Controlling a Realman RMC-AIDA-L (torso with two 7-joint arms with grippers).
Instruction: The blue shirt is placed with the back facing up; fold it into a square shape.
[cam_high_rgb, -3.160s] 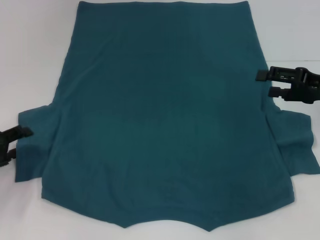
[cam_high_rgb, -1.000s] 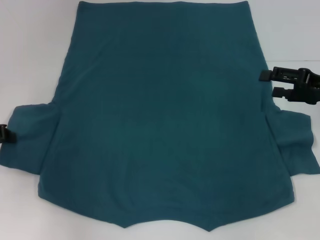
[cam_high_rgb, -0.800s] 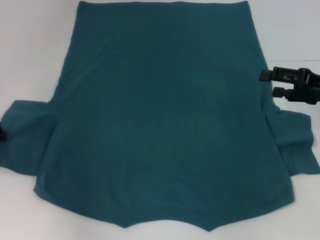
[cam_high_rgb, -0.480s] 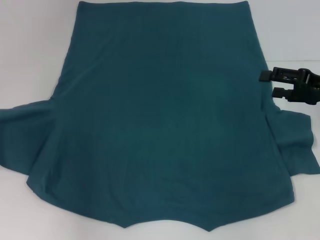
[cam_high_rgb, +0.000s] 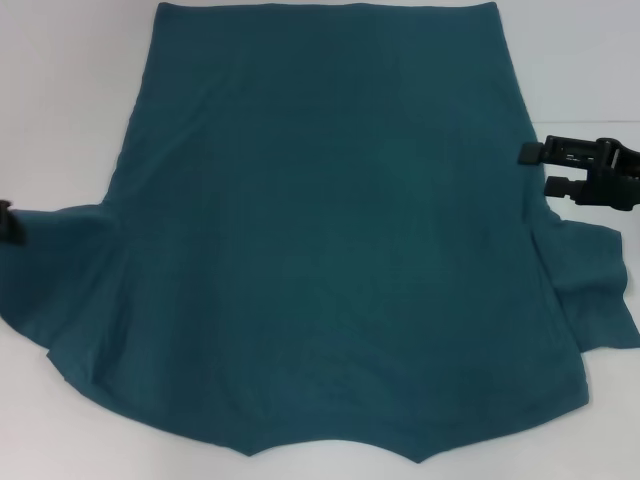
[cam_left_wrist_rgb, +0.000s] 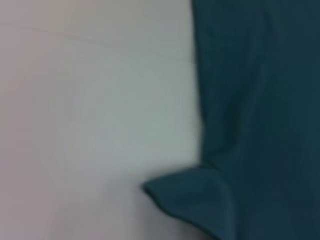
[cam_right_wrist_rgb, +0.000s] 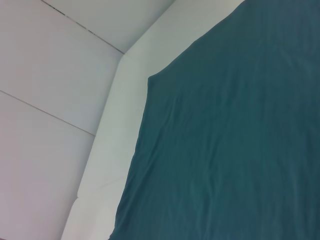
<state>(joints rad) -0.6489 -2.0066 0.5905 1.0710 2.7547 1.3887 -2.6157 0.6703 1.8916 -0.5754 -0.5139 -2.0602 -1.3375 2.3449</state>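
Note:
The blue shirt (cam_high_rgb: 330, 230) lies spread on the white table, plain side up, with its hem at the far end. Its left sleeve (cam_high_rgb: 50, 270) is stretched out to the picture's left edge. Only a small black part of my left gripper (cam_high_rgb: 8, 222) shows there, at the sleeve's edge, shut on the sleeve. My right gripper (cam_high_rgb: 540, 168) is open and empty beside the shirt's right edge, just above the right sleeve (cam_high_rgb: 590, 290). The shirt also shows in the left wrist view (cam_left_wrist_rgb: 260, 120) and in the right wrist view (cam_right_wrist_rgb: 225, 150).
The white table (cam_high_rgb: 60, 100) shows bare on both sides of the shirt. The right wrist view shows the table's far edge (cam_right_wrist_rgb: 107, 150) and pale floor (cam_right_wrist_rgb: 45, 100) beyond it.
My left gripper has pulled the left sleeve outward to the left, left the view for a moment, and now shows again at the edge. The shirt's lower left corner has shifted left. The right gripper has not moved.

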